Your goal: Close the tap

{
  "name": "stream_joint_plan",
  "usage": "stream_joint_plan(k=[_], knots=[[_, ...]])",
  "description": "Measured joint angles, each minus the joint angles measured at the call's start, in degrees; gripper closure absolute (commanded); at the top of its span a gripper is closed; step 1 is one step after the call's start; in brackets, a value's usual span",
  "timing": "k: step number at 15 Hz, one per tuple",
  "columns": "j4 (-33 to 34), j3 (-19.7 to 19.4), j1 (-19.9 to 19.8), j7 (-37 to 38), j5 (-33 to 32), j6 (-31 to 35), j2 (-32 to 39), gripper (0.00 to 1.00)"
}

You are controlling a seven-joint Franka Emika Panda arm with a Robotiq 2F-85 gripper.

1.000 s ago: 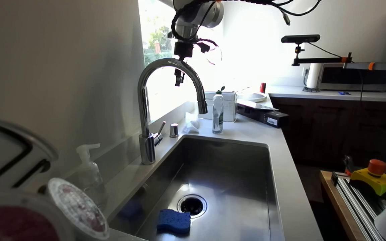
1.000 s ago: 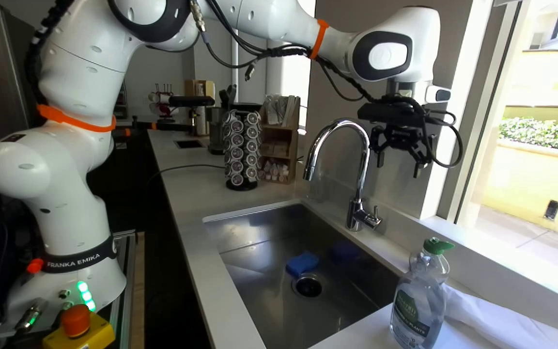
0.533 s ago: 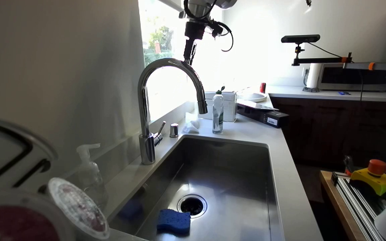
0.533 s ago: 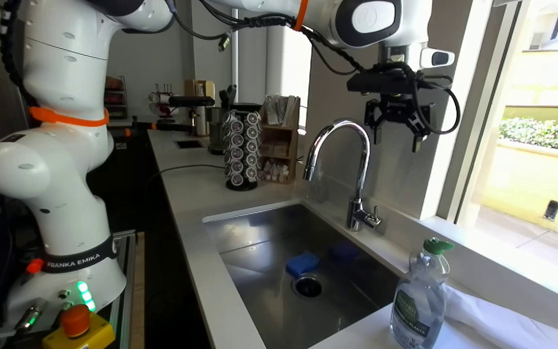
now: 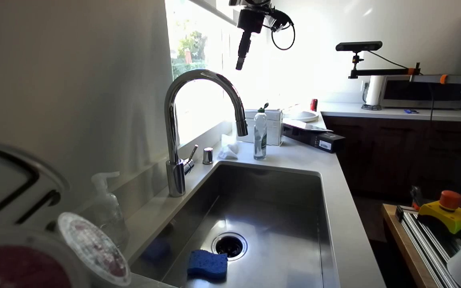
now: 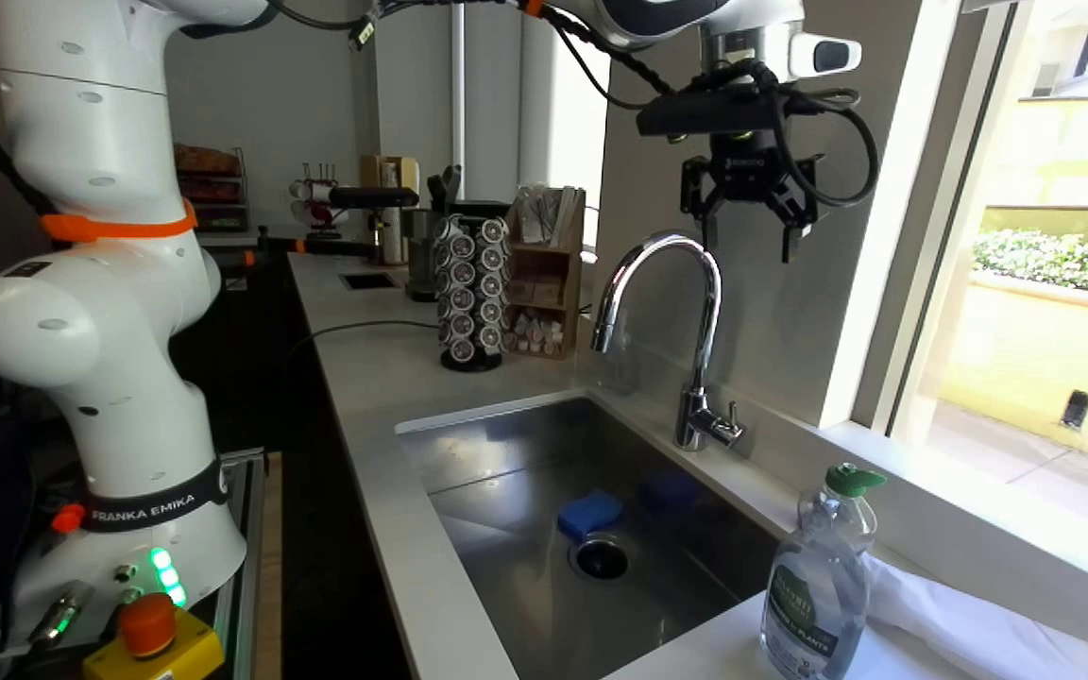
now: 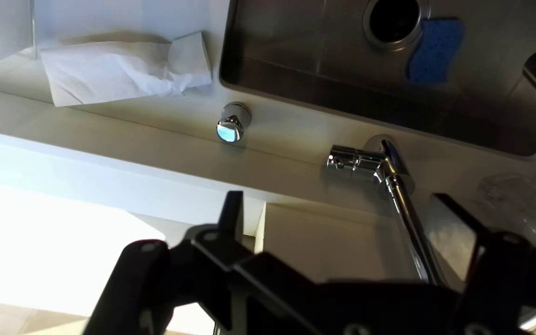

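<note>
White at left in an exterior view, our arm [image 6: 95, 316] extends past the top edge; at upper right our end effector [image 6: 747, 247] points down, jaws parted, with the chrome tap [image 6: 711, 316] lower, right of centre.

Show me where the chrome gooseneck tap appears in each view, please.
In an exterior view, the chrome gooseneck tap stands left of centre, arching right.
In an exterior view, the tap stands right of centre, arching left.
In the wrist view, its stem slants right of centre, partly hidden behind the gripper.
Shared landmark: the blue sponge beside the drain.
</note>
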Motion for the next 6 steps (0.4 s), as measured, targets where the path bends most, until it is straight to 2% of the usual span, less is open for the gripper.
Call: stream_joint_plan(k=[6], knots=[[-6.6, -1.5, 1.7, -4.3, 0.1, -0.4, -6.5, 0.00]])
